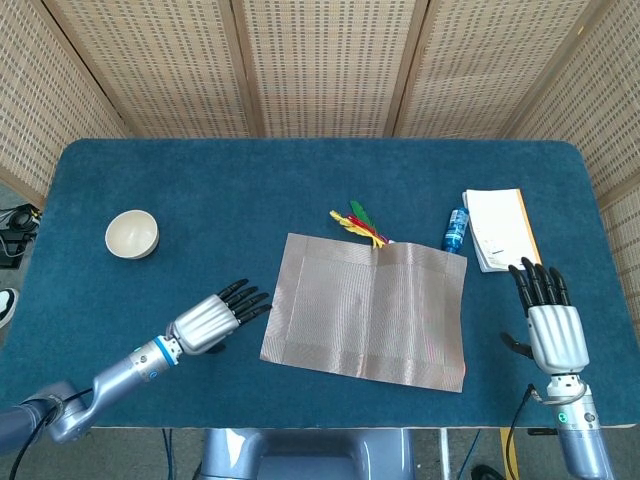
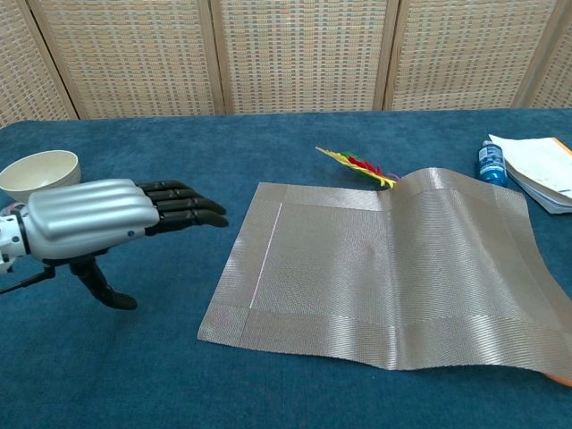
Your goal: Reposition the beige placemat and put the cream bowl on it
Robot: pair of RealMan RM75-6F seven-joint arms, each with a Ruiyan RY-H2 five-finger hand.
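- The blue-covered table carried everything, with plenty of bare cloth on its left half, between the mat and the bowl.
- The beige placemat lay right of the table's centre, slightly skewed, its long axis running roughly left to right. In the chest view its right part bulged up in a low ridge rather than lying flat.
- The left hand hovered just off the placemat's left edge, fingers straight, spread and pointing at that edge, holding nothing. The mat lay directly ahead of the fingertips, so this hand looked the nearer one for taking the left border.
- The right hand stood clear of the mat's right edge, near the table's front right corner, fingers extended and apart, also empty.
- The cream bowl sat upright near the table's left edge, well apart from the placemat and behind the left hand.
- A white booklet and a small blue bottle crowded the far right, so room to shift the mat lay leftward.
- Coloured feathers touched the mat's far edge.
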